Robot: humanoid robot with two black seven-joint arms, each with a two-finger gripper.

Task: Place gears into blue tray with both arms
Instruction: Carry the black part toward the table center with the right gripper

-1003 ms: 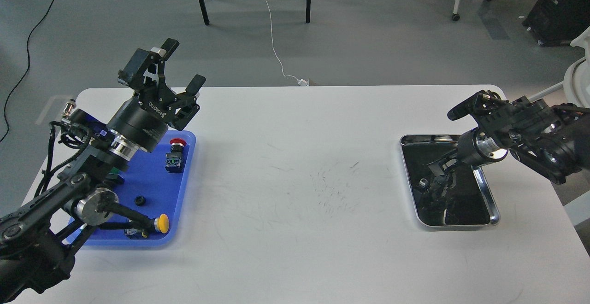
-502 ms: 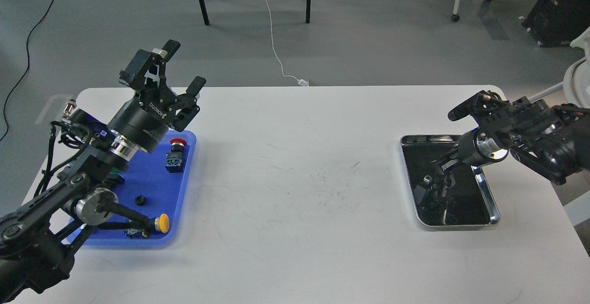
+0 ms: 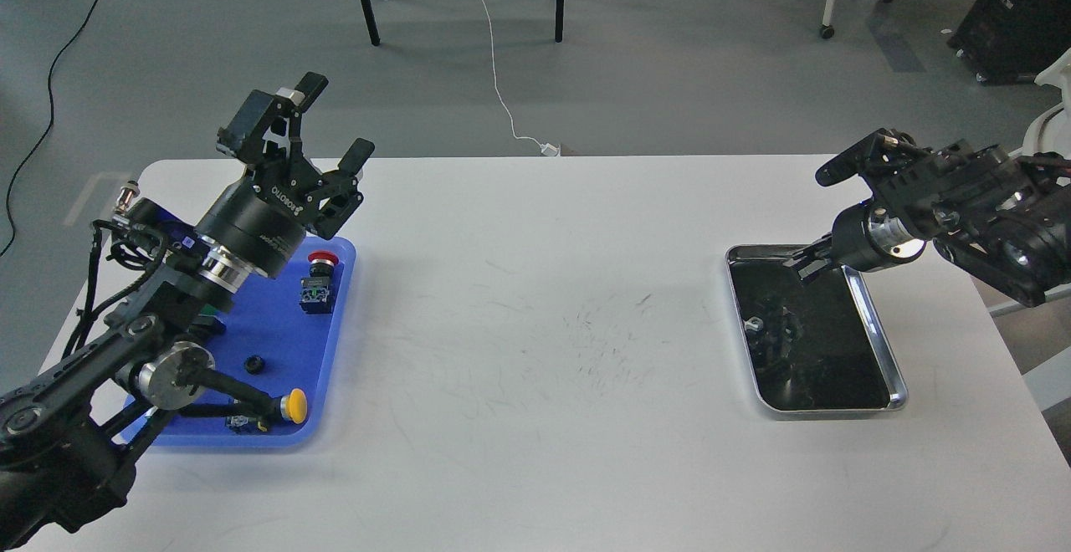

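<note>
The blue tray (image 3: 280,326) lies at the table's left end. One gear (image 3: 253,363), a small black toothed ring, rests inside it near the middle. My left gripper (image 3: 335,121) hangs above the tray's far corner, open, with nothing between its fingers. My right gripper (image 3: 801,265) hovers over the far edge of the steel tray (image 3: 895,376). It looks small and dark, so I cannot tell its fingers apart or see anything held. Dim shapes on the tray's black inside (image 3: 774,330) could be gears or reflections.
In the blue tray are a red push-button (image 3: 321,261), a yellow one (image 3: 293,406) and a green one mostly hidden under my left arm. The white table (image 3: 544,351) spreads between the two trays. Chair and table legs stand on the floor beyond.
My right gripper has risen out of the steel tray and drawn back toward its far edge. My left arm has barely moved.
</note>
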